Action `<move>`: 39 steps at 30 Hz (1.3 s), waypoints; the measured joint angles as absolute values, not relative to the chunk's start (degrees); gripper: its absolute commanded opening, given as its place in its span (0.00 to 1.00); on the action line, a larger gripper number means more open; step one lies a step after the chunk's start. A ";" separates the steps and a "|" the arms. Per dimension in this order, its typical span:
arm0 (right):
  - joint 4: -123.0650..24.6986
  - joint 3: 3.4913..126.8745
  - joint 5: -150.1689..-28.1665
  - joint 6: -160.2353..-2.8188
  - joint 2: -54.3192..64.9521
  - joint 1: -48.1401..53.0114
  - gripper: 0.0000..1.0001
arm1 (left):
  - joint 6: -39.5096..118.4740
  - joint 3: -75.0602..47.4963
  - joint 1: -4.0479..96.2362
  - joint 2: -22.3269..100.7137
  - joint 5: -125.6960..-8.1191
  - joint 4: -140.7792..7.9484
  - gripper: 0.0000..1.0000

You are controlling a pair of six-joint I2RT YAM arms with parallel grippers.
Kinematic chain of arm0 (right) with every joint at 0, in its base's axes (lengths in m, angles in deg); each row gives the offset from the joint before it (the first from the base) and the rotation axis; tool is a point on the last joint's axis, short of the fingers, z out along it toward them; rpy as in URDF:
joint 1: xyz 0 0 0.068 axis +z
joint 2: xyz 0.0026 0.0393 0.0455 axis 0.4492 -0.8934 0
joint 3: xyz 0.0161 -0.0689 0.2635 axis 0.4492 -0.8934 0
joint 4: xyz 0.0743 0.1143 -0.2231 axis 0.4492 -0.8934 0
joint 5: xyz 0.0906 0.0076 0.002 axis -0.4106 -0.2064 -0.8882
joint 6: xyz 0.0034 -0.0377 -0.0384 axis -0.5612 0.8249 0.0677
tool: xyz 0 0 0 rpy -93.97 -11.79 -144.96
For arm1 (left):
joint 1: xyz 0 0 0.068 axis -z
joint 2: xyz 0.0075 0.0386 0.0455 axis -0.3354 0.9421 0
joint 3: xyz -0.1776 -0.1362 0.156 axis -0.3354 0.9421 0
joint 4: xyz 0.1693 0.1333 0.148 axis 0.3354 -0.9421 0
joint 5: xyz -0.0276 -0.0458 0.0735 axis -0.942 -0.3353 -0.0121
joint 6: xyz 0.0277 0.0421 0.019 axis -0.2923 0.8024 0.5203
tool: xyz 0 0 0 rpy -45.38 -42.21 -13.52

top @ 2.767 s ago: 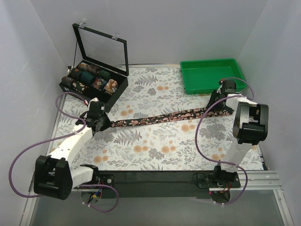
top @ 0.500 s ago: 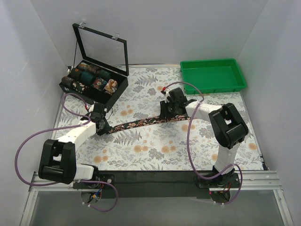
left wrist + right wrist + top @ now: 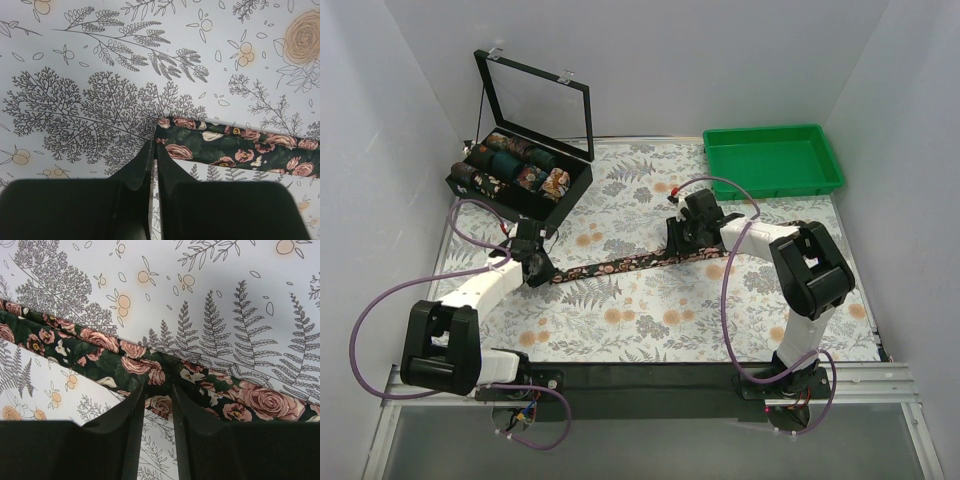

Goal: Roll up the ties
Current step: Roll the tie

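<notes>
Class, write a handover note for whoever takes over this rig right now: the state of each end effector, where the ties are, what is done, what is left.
Left end effector: shut, pinching the corner of the tie at its left end.
Right end effector: part open around the same tie further along, with fabric bunched between its fingers.
Ties: this one lies unrolled, stretched across the table between the two arms. The rolled ties sit in the open black box at back left.
Done: the left grip is on.
Left: no roll has been started, so the whole tie is to roll.

One flat tie (image 3: 620, 265), one tray (image 3: 772, 166), one box (image 3: 571, 195)
</notes>
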State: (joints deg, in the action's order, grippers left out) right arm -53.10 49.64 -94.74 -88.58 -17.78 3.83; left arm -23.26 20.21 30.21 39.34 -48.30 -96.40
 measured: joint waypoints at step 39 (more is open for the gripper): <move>-31.92 63.48 -104.38 -107.36 -33.96 23.53 0.16 | -22.80 20.48 30.21 36.69 -48.60 -96.31 0.34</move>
State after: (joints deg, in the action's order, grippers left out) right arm -31.92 63.48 -104.38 -107.36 -33.96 23.53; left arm -22.80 20.48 30.21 36.69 -48.60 -96.31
